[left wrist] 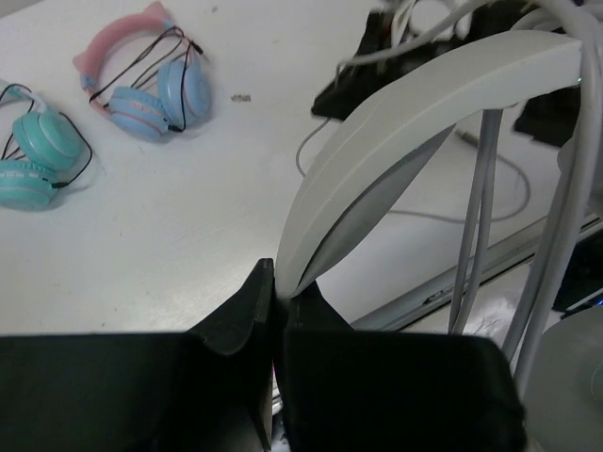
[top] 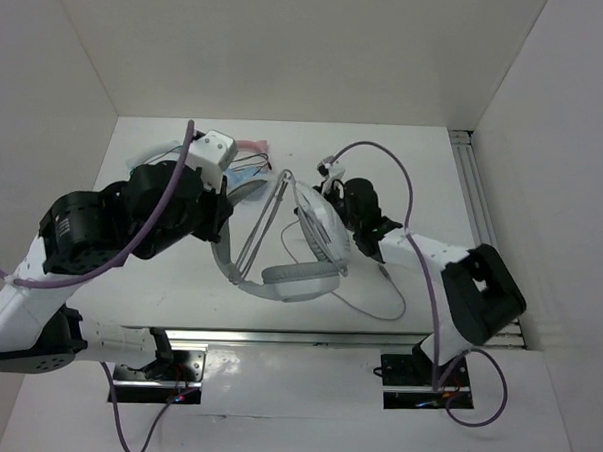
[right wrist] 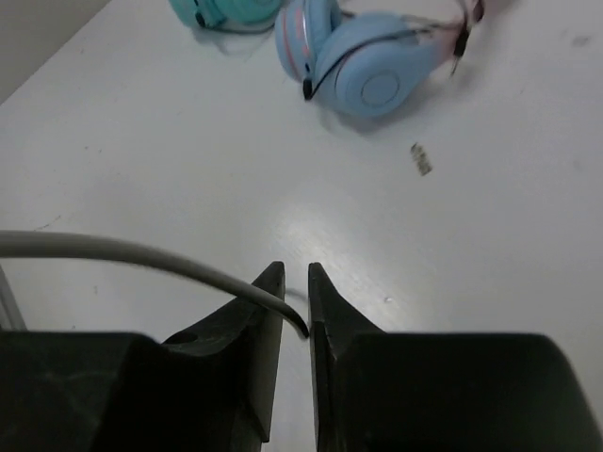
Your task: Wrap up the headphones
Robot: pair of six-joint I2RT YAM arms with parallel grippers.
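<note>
Winding step: left gripper [left wrist: 279, 282] clamps the headphones [left wrist: 415, 113], right gripper [right wrist: 296, 275] sits slightly apart around the cable [right wrist: 132, 250], which likely needs a firm grip next

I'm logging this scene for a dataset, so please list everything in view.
large headphones: one, white and grey, raised over the table
cable: one, thin grey, running into the right gripper
teal headphones: one, teal, flat on the table
cat-ear headphones: one, pink and blue, flat beside the teal headphones
scrap: one, small, tan, near the cat-ear headphones
table: one, white
left gripper: one, black, shut on the headband
right gripper: one, black, jaws slightly apart around the cable
</note>
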